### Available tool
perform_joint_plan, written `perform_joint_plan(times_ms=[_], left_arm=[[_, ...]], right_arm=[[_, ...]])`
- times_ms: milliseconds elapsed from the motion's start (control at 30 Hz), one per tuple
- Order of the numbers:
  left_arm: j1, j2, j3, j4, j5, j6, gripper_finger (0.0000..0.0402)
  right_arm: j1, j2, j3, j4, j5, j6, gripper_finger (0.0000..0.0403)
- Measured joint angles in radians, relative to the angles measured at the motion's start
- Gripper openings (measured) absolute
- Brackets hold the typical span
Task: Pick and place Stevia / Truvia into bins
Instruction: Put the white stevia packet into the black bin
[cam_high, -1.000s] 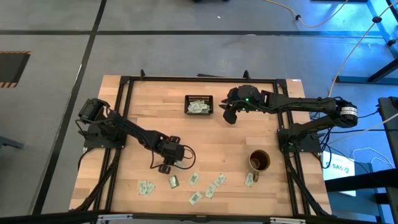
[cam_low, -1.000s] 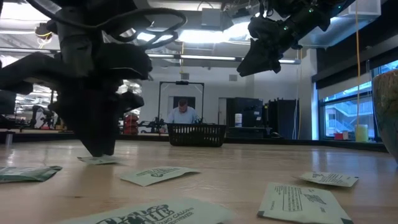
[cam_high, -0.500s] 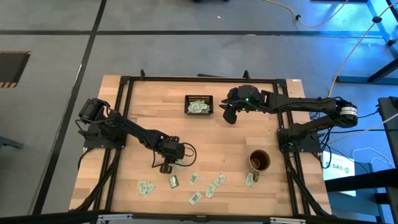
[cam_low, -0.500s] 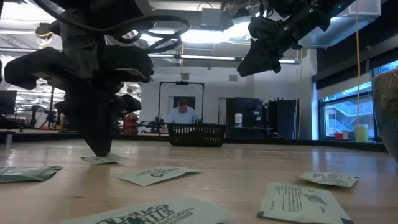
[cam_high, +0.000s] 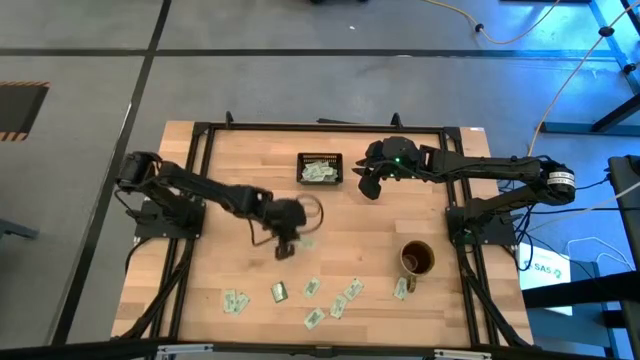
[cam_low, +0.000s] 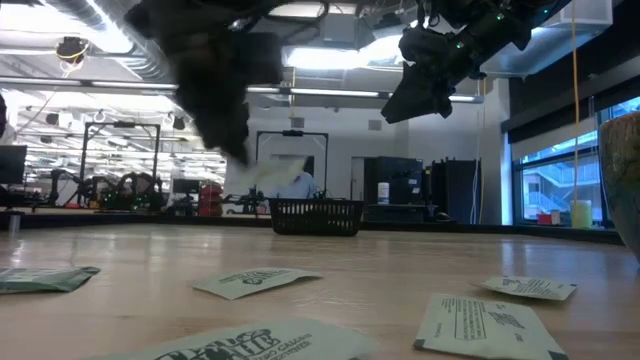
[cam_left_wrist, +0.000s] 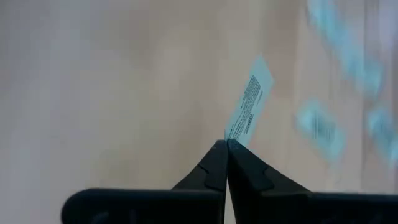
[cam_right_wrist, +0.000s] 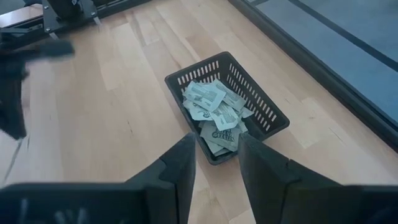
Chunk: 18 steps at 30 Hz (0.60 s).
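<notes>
Left gripper (cam_left_wrist: 227, 142) raised over mid-desk (cam_high: 230, 170), jaws clenched on the corner of one Stevia packet (cam_left_wrist: 250, 104), which hangs clear of the wood; right gripper (cam_right_wrist: 216, 152) hovers just right of the black bin (cam_high: 320, 169) at the far side, jaws released, nothing between them; bin holds a heap of packets; loose packets (cam_high: 312, 289) scattered along the near edge; mug (cam_high: 418, 258) right of them.

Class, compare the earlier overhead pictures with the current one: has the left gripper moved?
Yes. The left gripper, shut on a packet, has moved up the table away from the loose packets and toward the black bin.
</notes>
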Motion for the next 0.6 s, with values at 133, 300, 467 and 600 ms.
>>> perform_joint_plan(times_ms=[133, 300, 467, 600], left_arm=[[0.112, -0.035, 0.036, 0.013, -0.088, -0.097, 0.0003], [0.251, -0.026, 0.059, 0.053, -0.173, -0.094, 0.0003], [0.369, -0.001, 0.06, 0.085, -0.193, -0.051, 0.0003], [0.433, 0.013, 0.06, 0.096, -0.191, -0.044, 0.0003]], right_arm=[[0.0, 0.0, 0.0, 0.002, 0.0, 0.0, 0.0124], [0.0, 0.0, 0.0, 0.007, 0.0, 0.0, 0.0124], [-0.001, 0.0, 0.0, 0.007, 0.0, 0.001, 0.0124], [-0.001, 0.0, 0.0, 0.01, 0.0, 0.002, 0.0124]])
